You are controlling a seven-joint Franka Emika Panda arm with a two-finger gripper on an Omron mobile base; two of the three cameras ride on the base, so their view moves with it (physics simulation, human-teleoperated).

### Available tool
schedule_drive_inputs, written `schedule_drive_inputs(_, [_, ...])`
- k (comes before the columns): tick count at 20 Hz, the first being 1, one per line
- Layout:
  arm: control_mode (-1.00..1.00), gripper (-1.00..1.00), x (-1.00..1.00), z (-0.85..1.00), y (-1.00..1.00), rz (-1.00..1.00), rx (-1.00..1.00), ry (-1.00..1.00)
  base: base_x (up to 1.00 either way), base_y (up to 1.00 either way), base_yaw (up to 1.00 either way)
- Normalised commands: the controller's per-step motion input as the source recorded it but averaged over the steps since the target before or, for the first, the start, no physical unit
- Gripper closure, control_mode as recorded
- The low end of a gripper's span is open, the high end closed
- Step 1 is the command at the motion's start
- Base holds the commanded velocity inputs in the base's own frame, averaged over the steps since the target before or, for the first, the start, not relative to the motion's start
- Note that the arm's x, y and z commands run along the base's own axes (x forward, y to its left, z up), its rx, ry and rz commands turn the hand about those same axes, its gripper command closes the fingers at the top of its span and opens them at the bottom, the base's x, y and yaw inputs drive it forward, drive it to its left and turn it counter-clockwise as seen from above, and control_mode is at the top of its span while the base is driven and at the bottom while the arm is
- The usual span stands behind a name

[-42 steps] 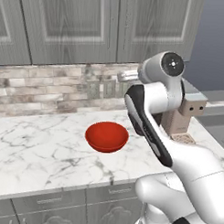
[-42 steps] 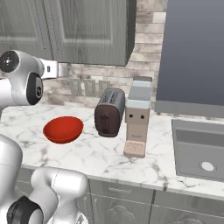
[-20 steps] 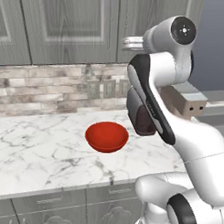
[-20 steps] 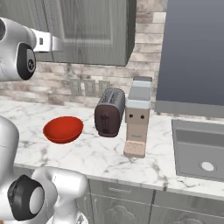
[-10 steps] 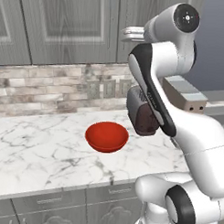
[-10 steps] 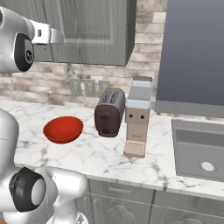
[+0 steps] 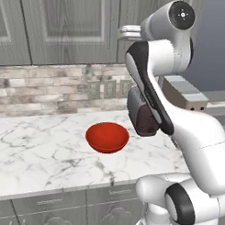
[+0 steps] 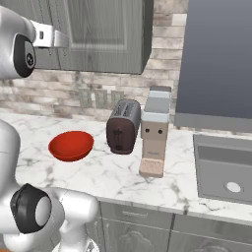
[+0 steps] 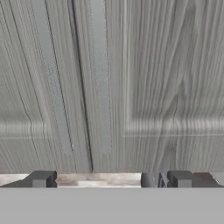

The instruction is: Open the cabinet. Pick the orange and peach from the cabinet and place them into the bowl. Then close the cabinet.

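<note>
The cabinet [image 7: 67,25] [image 8: 98,34] hangs above the counter with both grey panelled doors shut. The hand view faces the doors' seam [image 9: 84,87]. My gripper [image 9: 109,179] [image 7: 122,32] is raised in front of the doors' lower part, open, fingertips [image 9: 41,179] wide apart, with nothing between them. The red bowl [image 7: 107,137] [image 8: 71,145] sits empty on the marble counter below. The orange and peach are hidden behind the shut doors.
A dark toaster [image 8: 123,127] [image 7: 141,117] stands to the right of the bowl, with a grey coffee machine [image 8: 155,133] [image 7: 184,94] beside it. A sink [image 8: 221,167] lies at the far right. A brick backsplash [image 7: 51,87] with outlets runs under the cabinet.
My arm has lifted the hand from backsplash height up to the cabinet doors, and closer to them. The gripper has stayed open. Bowl and doors are unchanged.
</note>
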Motion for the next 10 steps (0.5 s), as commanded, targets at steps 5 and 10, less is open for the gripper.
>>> schedule_drive_inputs(5, [-1.00,-1.00,0.16,0.00,0.00,0.00,0.00,0.00,0.00,0.00,0.00])
schedule_drive_inputs(10, [-1.00,-1.00,0.27,0.00,0.00,0.00,0.00,-0.05,0.00,0.00,0.00])
